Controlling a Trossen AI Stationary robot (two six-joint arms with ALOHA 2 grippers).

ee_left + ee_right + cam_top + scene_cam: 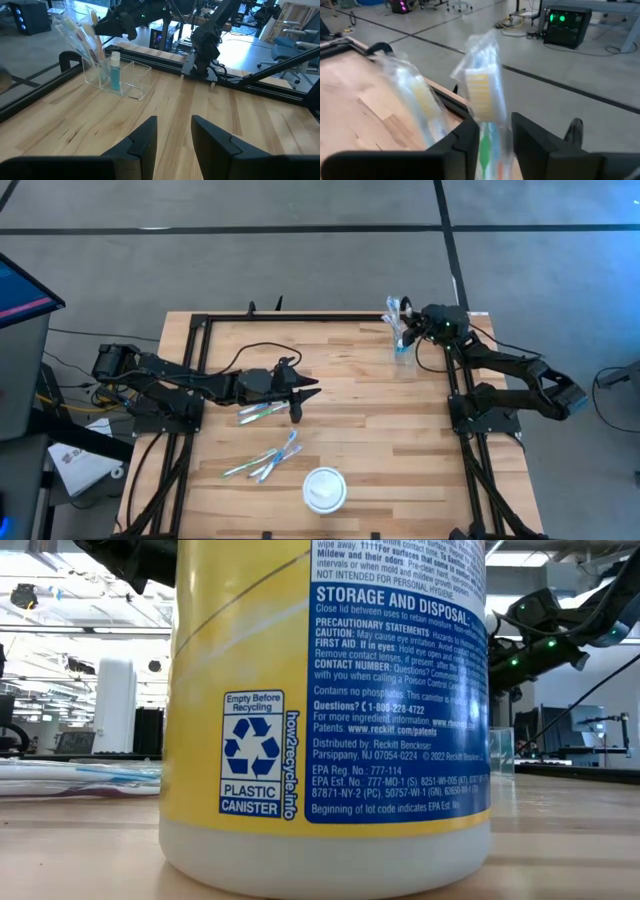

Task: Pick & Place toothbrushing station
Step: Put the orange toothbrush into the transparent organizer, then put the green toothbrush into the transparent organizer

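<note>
Yellow wipes canister (325,710) blocking the low view, white disc (324,488) at lower centre, left gripper (297,402) spread mid-table, right gripper (410,323) fingers parted around wrapped toothbrush (482,95) at upper right.

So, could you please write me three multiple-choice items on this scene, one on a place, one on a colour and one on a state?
1. Where does the clear organizer stand?
A. close by the right gripper
B. against the white disc
C. between the left gripper's fingers

2. What colour is the tube standing in the organizer?
A. red
B. black
C. blue

3. How is the left gripper?
A. shut on a toothbrush
B. open, holding nothing
C. clamped on the organizer's wall

Answers:
1 A: the high view shows the organizer at the right gripper, far from the disc.
2 C: the left wrist view shows it blue.
3 B: its fingers stand apart with only bare wood between them.
</note>
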